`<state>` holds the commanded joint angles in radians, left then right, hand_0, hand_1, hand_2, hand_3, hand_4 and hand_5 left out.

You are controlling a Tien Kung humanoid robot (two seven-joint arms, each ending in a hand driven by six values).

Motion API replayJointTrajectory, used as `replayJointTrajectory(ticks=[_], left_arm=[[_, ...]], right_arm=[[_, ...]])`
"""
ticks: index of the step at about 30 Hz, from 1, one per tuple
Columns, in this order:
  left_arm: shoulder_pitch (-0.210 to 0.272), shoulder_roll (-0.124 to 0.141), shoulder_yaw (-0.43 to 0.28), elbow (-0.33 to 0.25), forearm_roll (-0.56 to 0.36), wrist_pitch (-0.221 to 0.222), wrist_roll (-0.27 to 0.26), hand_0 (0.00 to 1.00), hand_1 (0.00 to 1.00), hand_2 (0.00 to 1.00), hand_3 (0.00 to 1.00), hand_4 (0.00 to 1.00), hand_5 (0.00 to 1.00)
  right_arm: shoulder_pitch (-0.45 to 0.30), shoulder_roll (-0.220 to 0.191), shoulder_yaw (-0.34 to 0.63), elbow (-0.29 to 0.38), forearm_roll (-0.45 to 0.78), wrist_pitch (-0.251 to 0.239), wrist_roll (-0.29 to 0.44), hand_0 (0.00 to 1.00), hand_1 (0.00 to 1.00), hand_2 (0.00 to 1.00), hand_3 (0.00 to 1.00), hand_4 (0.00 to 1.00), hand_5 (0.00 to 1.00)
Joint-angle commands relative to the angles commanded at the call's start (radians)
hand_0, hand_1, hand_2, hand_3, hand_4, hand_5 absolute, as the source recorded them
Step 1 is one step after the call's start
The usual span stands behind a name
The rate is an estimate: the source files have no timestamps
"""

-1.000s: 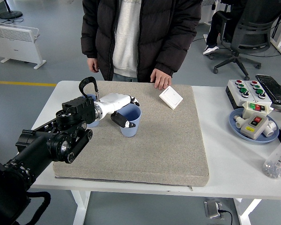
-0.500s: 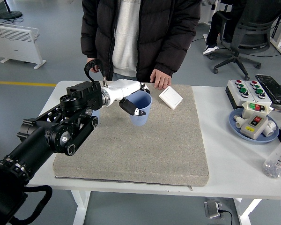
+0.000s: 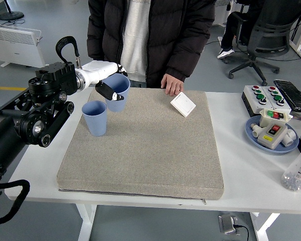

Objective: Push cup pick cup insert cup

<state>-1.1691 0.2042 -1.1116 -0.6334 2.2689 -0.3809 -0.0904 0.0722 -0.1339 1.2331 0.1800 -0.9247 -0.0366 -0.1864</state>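
held cup [image 3: 117,91] lifted leftward, standing cup [image 3: 95,117] uncovered

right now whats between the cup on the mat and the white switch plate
Only bare grey mat in the head view; the standing cup and switch plate have nothing between them.

Place: a robotics lab or test room.
Floor: smooth grey, with a yellow line [image 3: 25,89] marked on it at the left.
Worktop [image 3: 231,150]: white, on metal legs, carrying a grey felt mat [image 3: 155,150].
Controls: a box of red and green push buttons [image 3: 266,97] by the worktop's far right edge, and a switch unit [image 3: 272,131] on a blue plate [image 3: 253,134].
Furniture: a black office chair [image 3: 263,40] at the back right.
Heating: a white panel heater [image 3: 17,44] at the back left.
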Motion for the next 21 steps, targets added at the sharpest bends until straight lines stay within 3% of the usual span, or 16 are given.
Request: replayJointTrajectory(ticks=[3,9,21], left_arm=[[-0.007,0.017,-0.051,0.036,0.0,0.001,-0.002,0.574,0.569,0.563,0.548,0.383,0.002],[-0.008,0.022,-0.128,0.091,0.0,0.005,-0.008,0.576,0.57,0.562,0.549,0.378,0.002],[0.003,0.036,-0.141,0.11,0.0,0.003,-0.012,0.576,0.568,0.562,0.549,0.375,0.002]], right_arm=[[-0.002,0.0,0.0,0.0,-0.002,0.0,0.0,0.756,0.629,0.648,0.559,0.083,0.465],[-0.005,0.0,0.0,0.0,-0.004,0.0,-0.001,0.756,0.629,0.649,0.559,0.083,0.465],[-0.002,0.001,-0.002,0.0,-0.003,0.001,-0.002,0.756,0.629,0.649,0.56,0.082,0.463]])
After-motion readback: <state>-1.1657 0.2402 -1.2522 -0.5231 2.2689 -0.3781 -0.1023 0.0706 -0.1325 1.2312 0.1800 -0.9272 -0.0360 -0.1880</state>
